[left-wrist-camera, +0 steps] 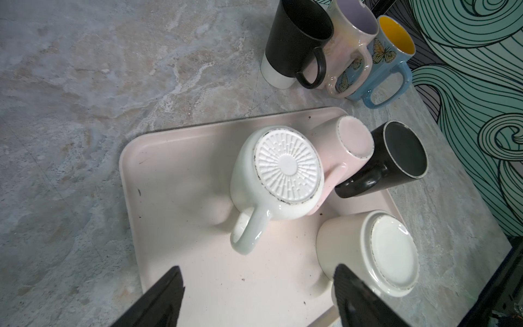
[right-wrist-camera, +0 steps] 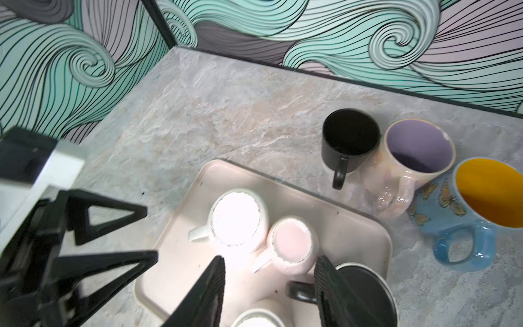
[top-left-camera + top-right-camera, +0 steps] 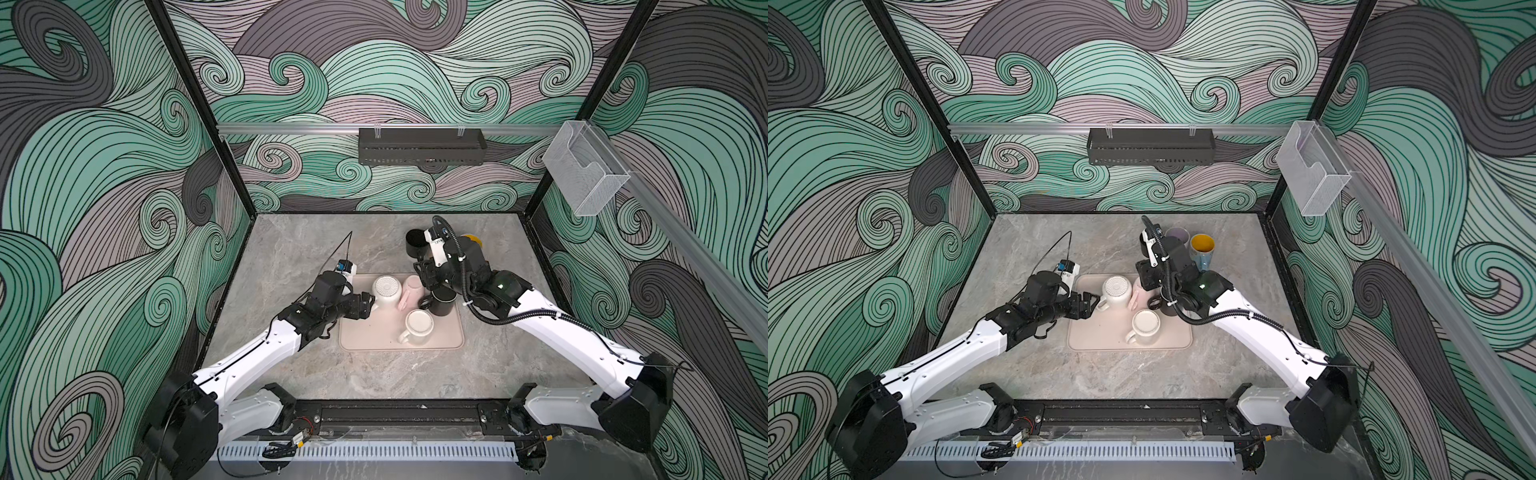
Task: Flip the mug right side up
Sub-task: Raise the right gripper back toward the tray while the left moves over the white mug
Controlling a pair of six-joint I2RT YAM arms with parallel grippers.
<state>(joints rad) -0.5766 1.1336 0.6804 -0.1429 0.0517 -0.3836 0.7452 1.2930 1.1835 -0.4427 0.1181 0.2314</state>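
On the pink tray [image 3: 361, 336] [image 1: 169, 170], three mugs stand upside down: a white mug with a ribbed base [image 3: 386, 290] [image 1: 285, 167], a pink mug [image 3: 409, 293] [image 1: 355, 138] leaning against it, and a cream mug [image 3: 417, 328] [image 1: 393, 254] nearer the front. A black mug [image 3: 441, 302] [image 1: 404, 153] stands mouth up on the tray's right side. My left gripper [image 3: 368, 305] [image 1: 258, 269] is open, just short of the white mug's handle [image 1: 249, 235]. My right gripper [image 3: 424, 278] [image 2: 271, 259] hangs open over the pink and black mugs, gripping nothing.
Three upright mugs stand off the tray at the back right: a black-and-white one [image 1: 294, 42], an iridescent one with a lilac inside [image 1: 351, 34] and a blue butterfly one with a yellow inside [image 1: 396, 36]. A black shelf [image 3: 419, 145] and a clear holder [image 3: 586, 170] hang on the walls.
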